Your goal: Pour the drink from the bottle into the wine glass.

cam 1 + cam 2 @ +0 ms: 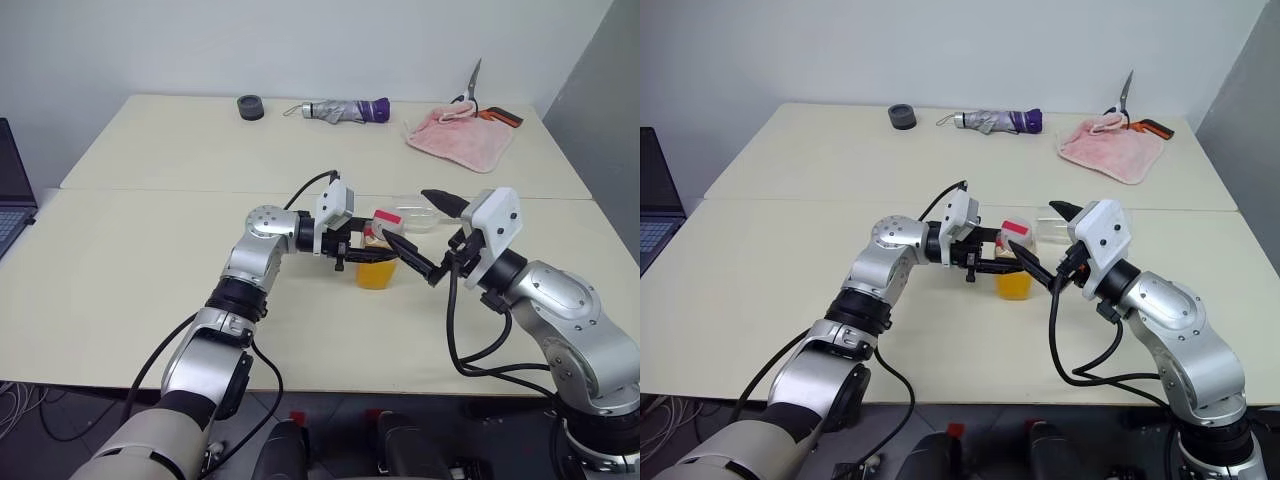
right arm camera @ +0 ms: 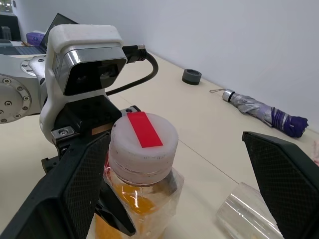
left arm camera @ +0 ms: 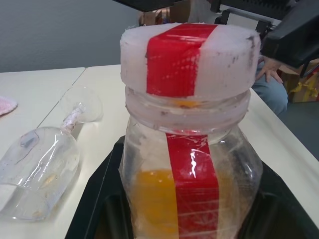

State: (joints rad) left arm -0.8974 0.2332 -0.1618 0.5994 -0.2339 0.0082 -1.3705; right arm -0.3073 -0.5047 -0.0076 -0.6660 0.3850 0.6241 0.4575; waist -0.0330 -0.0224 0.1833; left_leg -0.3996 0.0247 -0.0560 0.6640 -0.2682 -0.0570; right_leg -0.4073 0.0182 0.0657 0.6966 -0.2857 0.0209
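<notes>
head eyes: high, forward-down, far | wrists: close, level — all share the bottle

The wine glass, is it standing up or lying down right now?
Lying down. The wine glass rests on its side on the table, bowl and stem level, beside the bottle.

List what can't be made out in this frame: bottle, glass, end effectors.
- Bottle: base cut off by the left wrist view's edge; in the head views the left end effector covers its middle.
- Wine glass, lying on its side: the bowl's mouth is cut off in the left wrist view; in the head views the right end effector hides part of it.
- Cap: whether it is screwed tight or loose.
- Drink: exact level, blocked by fingers and label.
</notes>
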